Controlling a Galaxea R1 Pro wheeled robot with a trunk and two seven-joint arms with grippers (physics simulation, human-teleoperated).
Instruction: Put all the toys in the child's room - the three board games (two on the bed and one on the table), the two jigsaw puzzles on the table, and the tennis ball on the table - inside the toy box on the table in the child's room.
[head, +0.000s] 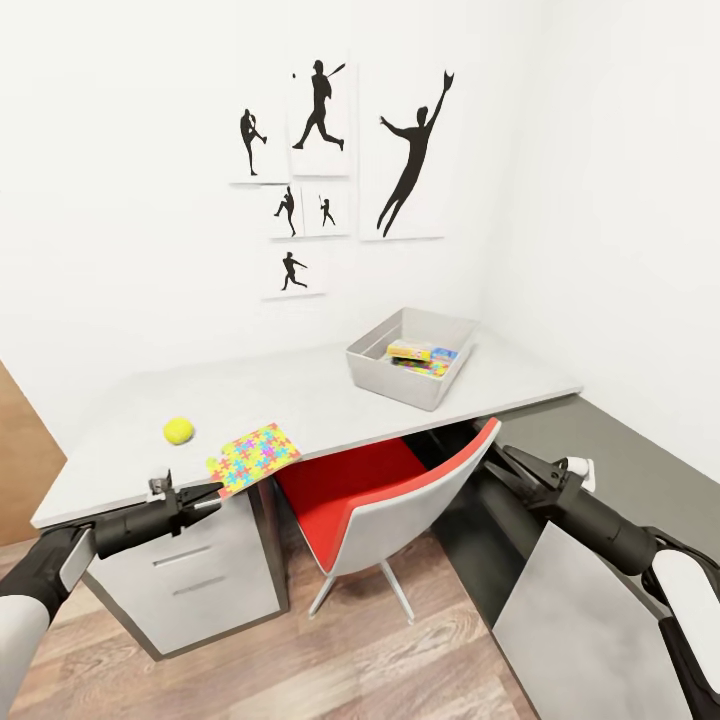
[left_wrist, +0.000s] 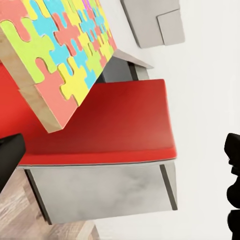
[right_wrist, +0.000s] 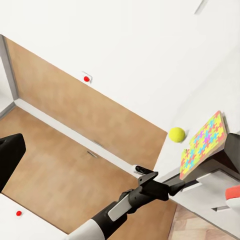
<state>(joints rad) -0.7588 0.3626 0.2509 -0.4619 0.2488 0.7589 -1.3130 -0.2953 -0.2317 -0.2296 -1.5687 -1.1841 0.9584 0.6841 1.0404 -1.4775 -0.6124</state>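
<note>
While desk (head: 330, 395) carries everything: bin (head: 372, 372) at far right end, game boxes inside; puzzle (head: 254, 457) overhangs front edge; ball (head: 178, 431) just left. Left fingers (head: 208, 496) parted, empty, near puzzle's corner. Right fingers (head: 497, 463) parted, empty, beside red chair (head: 350, 495).

Matt pale grey on the table (head: 330, 395) top, smooth and unmarked, and the jigsaw puzzle (head: 254, 456) on it shows a flat, brightly printed face over a bare, pale wood-grained edge, clearest in the left wrist view. The tennis ball (head: 178, 430) looks fuzzy and dull yellow-green, the toy box (head: 375, 372) is smooth light grey plastic with a soft sheen, and the chair (head: 400, 500) pairs a smooth red seat with a faintly mottled grey shell. Wood-plank floor (head: 300, 660) with visible grain, plain matt white wall (head: 120, 200), and the left gripper (head: 208, 495) is matt black.
</note>
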